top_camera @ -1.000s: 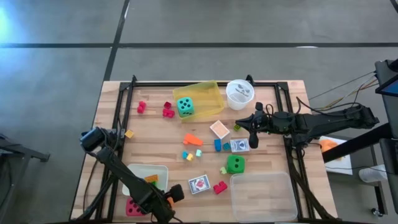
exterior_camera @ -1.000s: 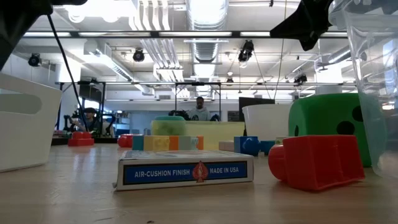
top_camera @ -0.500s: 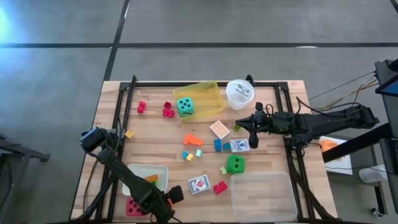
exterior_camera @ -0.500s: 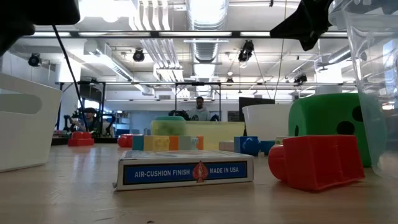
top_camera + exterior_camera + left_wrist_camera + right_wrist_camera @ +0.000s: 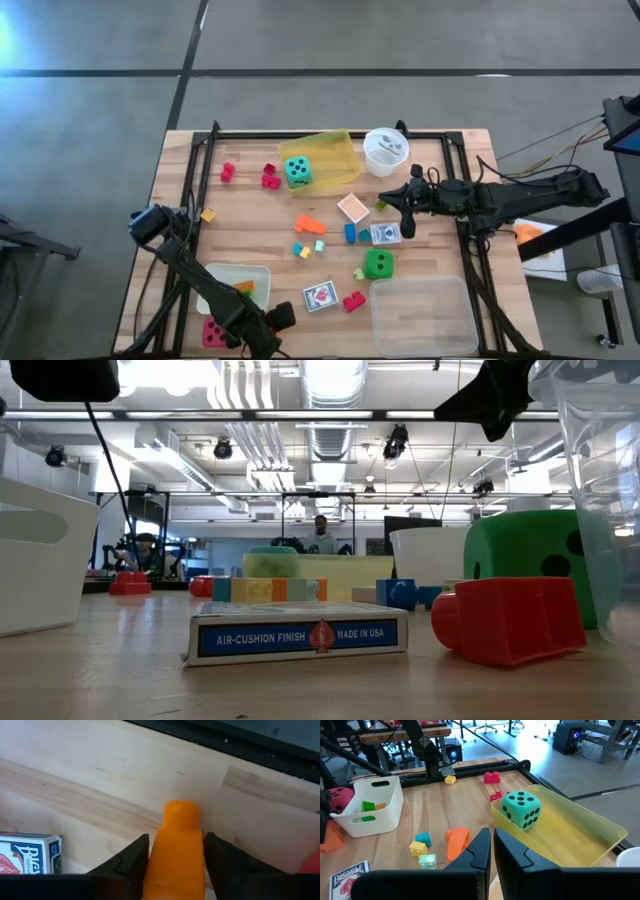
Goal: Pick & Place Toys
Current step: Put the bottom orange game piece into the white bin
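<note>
Wooden slatted table (image 5: pixel 250 225), near edge beside white tray (image 5: pixel 225 277): left gripper (image 5: pixel 174 851), jaws closing around orange plastic block (image 5: pixel 176 849); right gripper (image 5: pixel 492 845) mid-table, jaws closed, empty.

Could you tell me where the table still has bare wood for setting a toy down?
Bare wood lies between the red blocks and the white tray, near the yellow block. The middle, around the orange block and green die, is crowded.
</note>
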Robot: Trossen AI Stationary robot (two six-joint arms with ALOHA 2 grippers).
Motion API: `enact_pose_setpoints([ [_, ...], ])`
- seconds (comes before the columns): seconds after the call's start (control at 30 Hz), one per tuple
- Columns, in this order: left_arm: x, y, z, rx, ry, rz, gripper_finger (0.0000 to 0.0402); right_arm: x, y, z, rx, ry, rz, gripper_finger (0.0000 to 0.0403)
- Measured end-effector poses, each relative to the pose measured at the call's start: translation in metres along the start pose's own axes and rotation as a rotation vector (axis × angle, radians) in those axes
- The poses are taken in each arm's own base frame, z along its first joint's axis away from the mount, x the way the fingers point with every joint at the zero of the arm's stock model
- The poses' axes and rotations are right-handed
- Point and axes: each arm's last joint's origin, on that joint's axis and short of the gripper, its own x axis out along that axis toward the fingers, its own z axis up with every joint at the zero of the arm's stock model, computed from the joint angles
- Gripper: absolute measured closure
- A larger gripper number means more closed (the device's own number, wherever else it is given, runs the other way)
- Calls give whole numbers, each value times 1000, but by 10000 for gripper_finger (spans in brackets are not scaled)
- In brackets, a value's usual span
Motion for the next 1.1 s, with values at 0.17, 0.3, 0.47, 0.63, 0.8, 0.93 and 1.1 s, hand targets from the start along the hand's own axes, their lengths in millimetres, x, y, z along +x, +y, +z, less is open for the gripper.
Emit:
enact_pose_setpoints([
  [0.17,0,0,0,-6,-4,-2,270,0,0,0,0,0,0,383],
  [0.3,-1,0,0,-8,-5,-3,277,0,0,0,-1,0,0,383],
  [0.47,-1,0,0,-8,-6,-2,269,0,0,0,-1,0,0,383],
  [0.63,-1,2,4,-9,-37,14,279,0,0,0,-1,0,0,383],
  [0.8,-6,5,10,-57,-78,32,279,0,0,0,-1,0,0,383],
  [0.93,-12,10,16,-127,-107,43,279,0,0,0,-1,0,0,383],
  [1.1,-19,13,23,-176,-136,60,279,0,0,0,-1,0,0,383],
])
